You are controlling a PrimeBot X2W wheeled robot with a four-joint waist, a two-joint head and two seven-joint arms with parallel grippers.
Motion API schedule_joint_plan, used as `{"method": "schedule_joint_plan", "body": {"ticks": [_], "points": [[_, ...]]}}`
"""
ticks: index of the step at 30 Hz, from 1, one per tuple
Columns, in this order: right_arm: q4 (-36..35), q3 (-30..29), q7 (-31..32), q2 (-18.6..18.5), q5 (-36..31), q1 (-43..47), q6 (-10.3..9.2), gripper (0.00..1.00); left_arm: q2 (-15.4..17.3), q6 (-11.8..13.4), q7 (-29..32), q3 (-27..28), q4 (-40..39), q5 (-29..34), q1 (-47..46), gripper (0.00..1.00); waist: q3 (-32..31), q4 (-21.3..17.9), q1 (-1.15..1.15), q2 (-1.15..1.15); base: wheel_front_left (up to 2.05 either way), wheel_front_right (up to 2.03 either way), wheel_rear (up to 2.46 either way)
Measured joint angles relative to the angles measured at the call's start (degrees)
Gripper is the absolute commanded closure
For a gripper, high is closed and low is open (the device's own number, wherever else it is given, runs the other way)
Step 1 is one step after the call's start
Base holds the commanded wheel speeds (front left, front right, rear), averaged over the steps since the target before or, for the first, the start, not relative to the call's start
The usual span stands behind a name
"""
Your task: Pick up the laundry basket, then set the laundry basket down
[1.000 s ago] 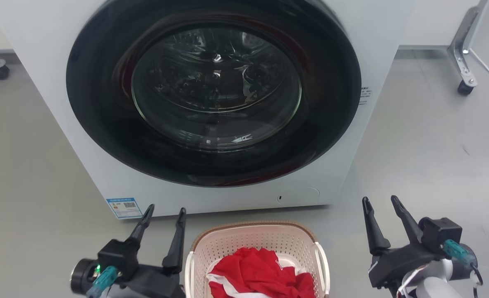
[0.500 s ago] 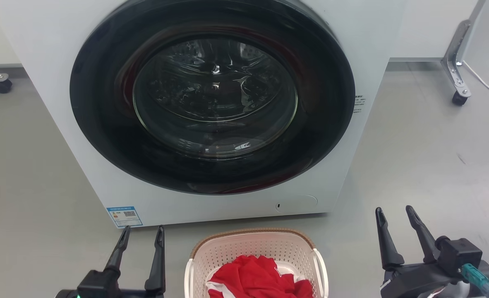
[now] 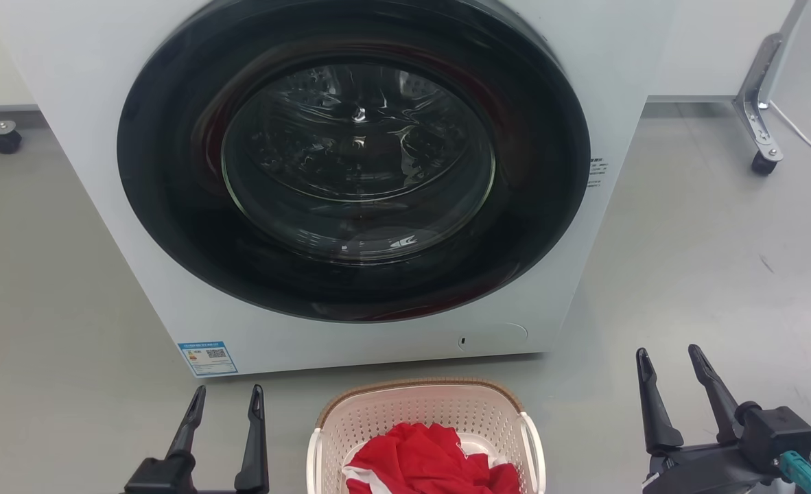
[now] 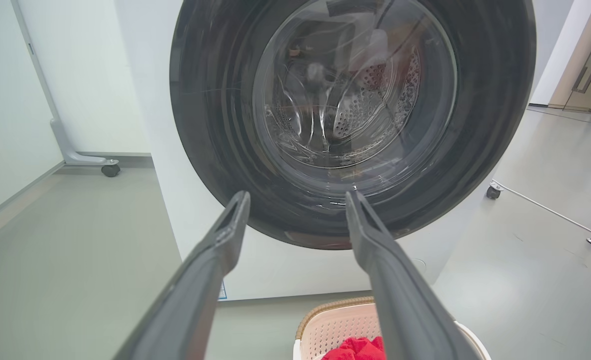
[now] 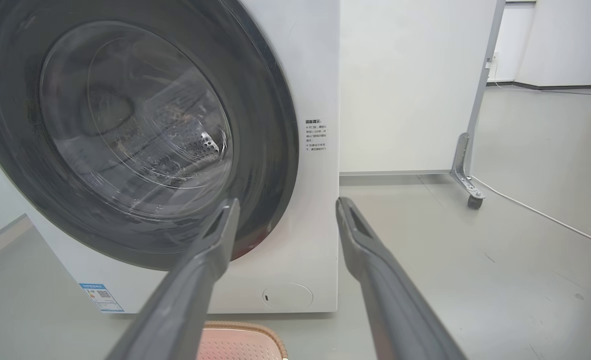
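Laundry basket point(image 3: 419, 410) is sitting on the floor point(image 3: 721, 261) at 6 o'clock in the head view, just in front of the washing machine point(image 3: 55, 75), whose round door point(image 3: 354, 158) is facing me at 12. It's carrying a red garment point(image 3: 433, 458), and its near end is running off the bottom edge. I'm holding my left hand point(image 3: 229, 391) at 7 o'clock, near the left handle point(image 3: 313, 453) but not touching it, fingers spread, gripping nothing. My right hand point(image 3: 668, 351) is hovering at 5 o'clock, farther out from the right handle point(image 3: 536, 446), also spread and empty. Both hands are pointing toward 12. The left wrist view is catching the brown rim point(image 4: 325, 307) at 5 o'clock. The right wrist view is showing it at 6.
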Motion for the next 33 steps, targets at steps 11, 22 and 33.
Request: {"method": "schedule_joint_plan", "body": {"ticks": [11,22,33], "points": [[-1.0,-2.1,0.0,0.9,-1.9,1.1,0.0,0.0,-1.4,0.0,2.7,1.5,-1.9,1.7,0.6,0.0,0.2,0.1,0.0,0.0,0.0,0.0,0.0],[-2.2,-3.2,0.2,1.6,-3.9,1.8,0.0,1.0,-2.3,0.0,5.2,2.2,-3.4,4.2,1.1,1.0,0.7,0.2,0.0,0.0,0.0,0.0,0.0],[0.3,-4.1,1.3,3.0,-1.3,3.1,0.68,1.0,-2.7,-0.6,5.7,2.8,-0.6,2.2,2.1,1.0,0.7,0.2,0.0,0.0,0.0,0.0,0.0]]}}
